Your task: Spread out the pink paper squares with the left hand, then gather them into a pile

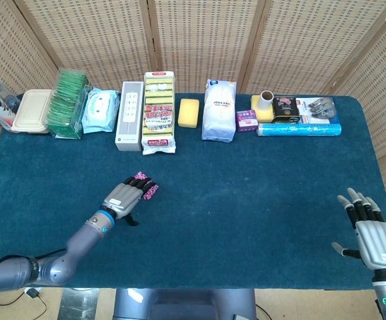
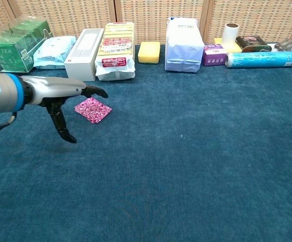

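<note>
Pink paper squares lie as one small stack on the blue table, left of centre, just in front of the back-edge row of goods. Wide bare cloth to the front and right of the stack; closest things behind it are the white box and yellow sponge pack.

Left hand is flat, fingers stretched out and apart, thumb hanging down, gripping nothing. Head view: fingertips overlap the stack's near-left corner. Chest view: the hand hangs above the cloth w/ fingertips over the stack's back-left edge; contact can't be confirmed either way.

Right hand shows in head view only, near the table's front right corner, fingers spread, nothing in it; wrist cut off by the frame bottom. Chest view crops the left arm at the frame's left edge.

How many squares are in the stack can't be made out.
</note>
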Robot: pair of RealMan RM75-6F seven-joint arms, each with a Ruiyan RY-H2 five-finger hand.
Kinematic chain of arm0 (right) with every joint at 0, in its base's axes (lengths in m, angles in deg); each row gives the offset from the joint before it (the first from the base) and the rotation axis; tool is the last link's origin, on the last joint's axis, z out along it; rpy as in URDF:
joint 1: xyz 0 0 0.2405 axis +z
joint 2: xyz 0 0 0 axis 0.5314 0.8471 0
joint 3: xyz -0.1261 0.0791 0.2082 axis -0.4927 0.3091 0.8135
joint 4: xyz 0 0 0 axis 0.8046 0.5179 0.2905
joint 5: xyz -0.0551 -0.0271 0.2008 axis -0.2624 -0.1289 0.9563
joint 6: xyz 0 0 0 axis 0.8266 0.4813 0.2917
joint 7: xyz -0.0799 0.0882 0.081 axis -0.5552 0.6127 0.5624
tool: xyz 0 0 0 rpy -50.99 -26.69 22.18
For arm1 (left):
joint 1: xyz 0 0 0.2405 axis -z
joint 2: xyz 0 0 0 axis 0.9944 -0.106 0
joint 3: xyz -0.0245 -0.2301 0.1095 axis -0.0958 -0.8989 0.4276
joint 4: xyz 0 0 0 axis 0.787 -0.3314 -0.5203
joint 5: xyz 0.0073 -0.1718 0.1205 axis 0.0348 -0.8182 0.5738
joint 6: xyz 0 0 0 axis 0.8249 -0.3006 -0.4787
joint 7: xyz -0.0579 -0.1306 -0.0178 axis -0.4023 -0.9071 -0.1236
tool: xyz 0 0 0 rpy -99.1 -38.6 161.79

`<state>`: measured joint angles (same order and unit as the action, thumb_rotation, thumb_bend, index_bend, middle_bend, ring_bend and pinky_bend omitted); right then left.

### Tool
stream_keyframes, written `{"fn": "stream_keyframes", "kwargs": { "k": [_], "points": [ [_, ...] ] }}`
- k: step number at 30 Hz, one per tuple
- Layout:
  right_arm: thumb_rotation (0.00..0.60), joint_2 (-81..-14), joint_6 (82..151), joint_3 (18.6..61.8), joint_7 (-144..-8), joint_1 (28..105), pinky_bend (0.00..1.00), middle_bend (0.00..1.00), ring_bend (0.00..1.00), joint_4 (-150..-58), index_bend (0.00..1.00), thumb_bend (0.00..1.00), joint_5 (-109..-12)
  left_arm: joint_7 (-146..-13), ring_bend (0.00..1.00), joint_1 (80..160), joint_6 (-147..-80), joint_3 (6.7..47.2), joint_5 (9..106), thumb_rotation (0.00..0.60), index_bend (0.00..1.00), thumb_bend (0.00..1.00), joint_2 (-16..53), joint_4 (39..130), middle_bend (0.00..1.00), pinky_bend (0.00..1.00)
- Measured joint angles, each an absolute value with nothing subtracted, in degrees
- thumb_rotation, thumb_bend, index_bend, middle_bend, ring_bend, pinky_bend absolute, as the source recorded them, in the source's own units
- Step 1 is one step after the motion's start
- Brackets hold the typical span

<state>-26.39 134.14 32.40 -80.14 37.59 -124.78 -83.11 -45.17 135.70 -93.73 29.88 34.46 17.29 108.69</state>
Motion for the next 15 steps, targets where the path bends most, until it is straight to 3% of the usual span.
{"fn": "stream_keyframes", "kwargs": {
  "k": [15],
  "points": [
    [0.6, -25.18, 133.81, 32.47, -77.24, 37.42, 0.0, 0.0, 0.0, -125.39, 0.1, 0.0, -82.54, -44.19, 0.08, 141.9, -93.93, 31.37, 23.32, 0.6, 0.0, 0.01, 20.16, 107.3, 0.0, 0.04]
  ]
}}
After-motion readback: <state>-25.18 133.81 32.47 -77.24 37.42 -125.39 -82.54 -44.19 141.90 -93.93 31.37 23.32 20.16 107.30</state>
